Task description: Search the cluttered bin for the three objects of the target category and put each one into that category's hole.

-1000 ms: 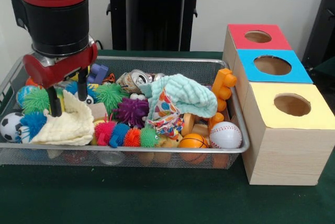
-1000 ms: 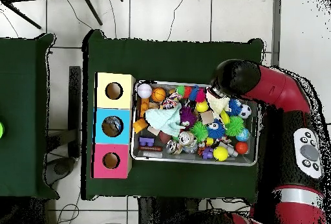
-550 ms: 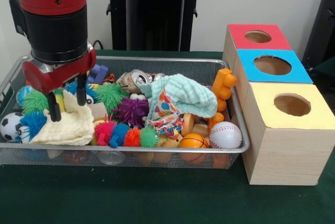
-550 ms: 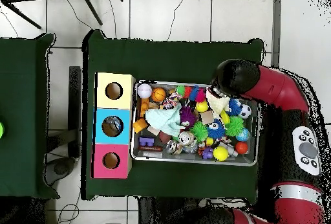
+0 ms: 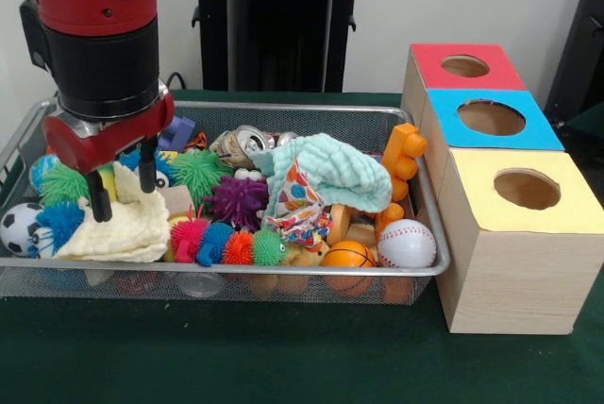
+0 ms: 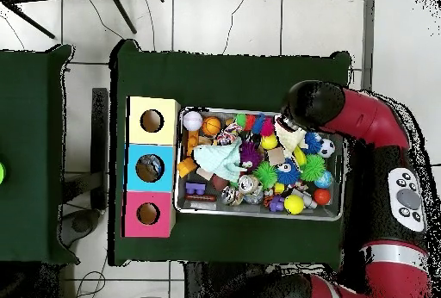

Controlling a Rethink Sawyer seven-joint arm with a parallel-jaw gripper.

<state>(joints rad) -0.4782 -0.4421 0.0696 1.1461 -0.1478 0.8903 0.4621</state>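
My gripper [image 5: 123,189] hangs over the left end of the wire mesh bin [image 5: 283,108]. It is open, and its two black fingers straddle a raised fold of the pale yellow cloth [image 5: 118,227]. A mint cloth [image 5: 335,173] lies over a patterned cloth [image 5: 297,204] in the bin's middle. Three boxes with round holes stand to the right: red [image 5: 462,66], blue [image 5: 491,119], yellow [image 5: 526,190]. In the overhead view the arm [image 6: 308,105] hides the gripper above the bin's [image 6: 258,215] corner.
The bin is crowded with spiky balls [image 5: 236,201], a baseball [image 5: 407,244], a basketball [image 5: 347,255], a soccer ball [image 5: 17,225], crushed cans [image 5: 247,144] and an orange toy [image 5: 403,154]. Green cloth covers the table [image 5: 283,357].
The gripper has come down a little onto the yellow cloth, its fingers staying apart. Nothing in the bin has shifted.
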